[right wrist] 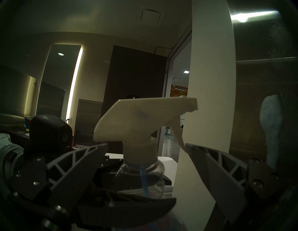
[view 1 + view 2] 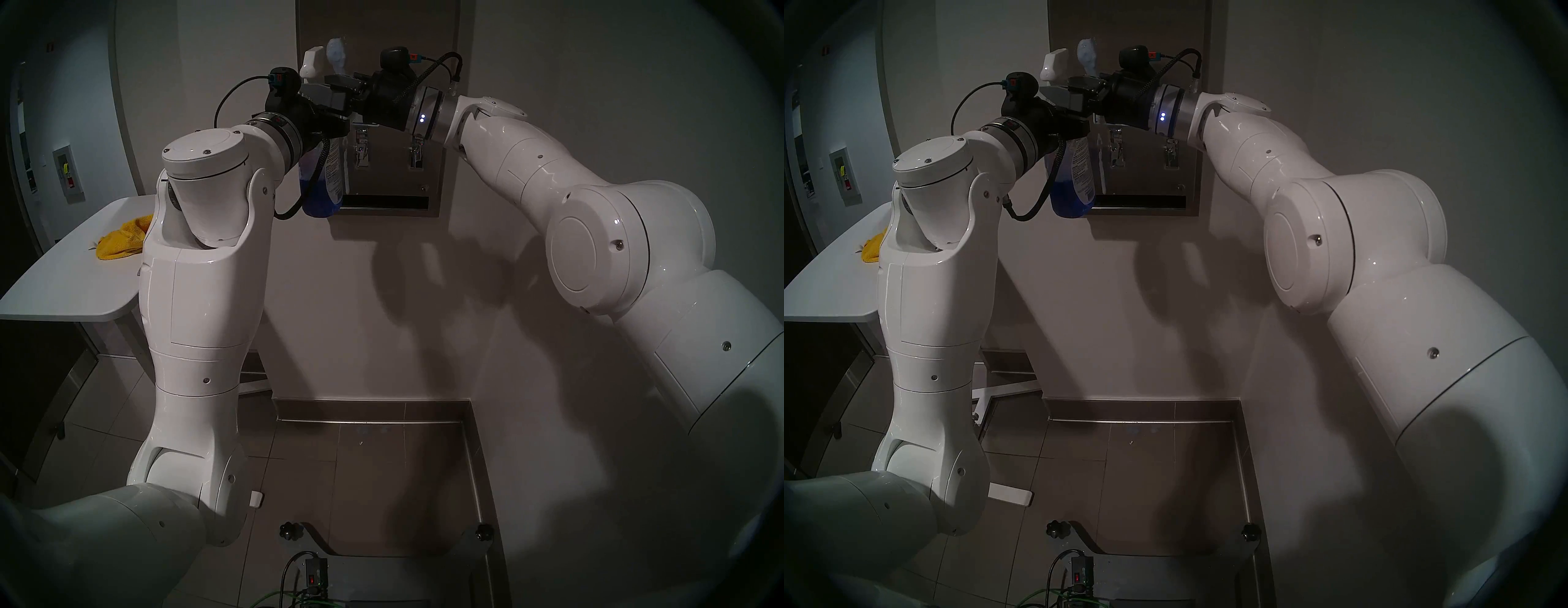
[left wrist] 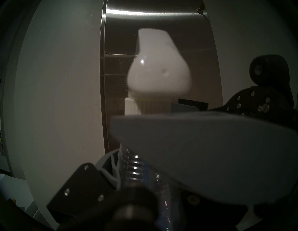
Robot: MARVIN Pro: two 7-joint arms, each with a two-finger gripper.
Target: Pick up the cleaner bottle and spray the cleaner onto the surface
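Note:
The cleaner bottle [image 2: 324, 178] is clear with blue liquid and hangs upright in front of the steel dispenser surface [image 2: 394, 161]. My left gripper [image 2: 329, 111] is shut on its neck, seen close up in the left wrist view [image 3: 133, 163]. The white spray head [image 1: 141, 119] points its nozzle at the surface [image 1: 258, 80]. My right gripper [image 1: 145, 153] is open and straddles the spray head. One finger [image 1: 214, 163] sits just in front of the trigger's tip. A patch of white foam cleaner [image 1: 272, 129] clings to the metal, above the grippers [image 2: 338, 53].
Two lever knobs [image 2: 362, 148] [image 2: 415, 148] and a dark slot [image 2: 382, 200] lie low on the dispenser, behind my right wrist. A white table [image 2: 63, 280] at the left carries a yellow cloth [image 2: 123, 240]. Pale wall surrounds the dispenser.

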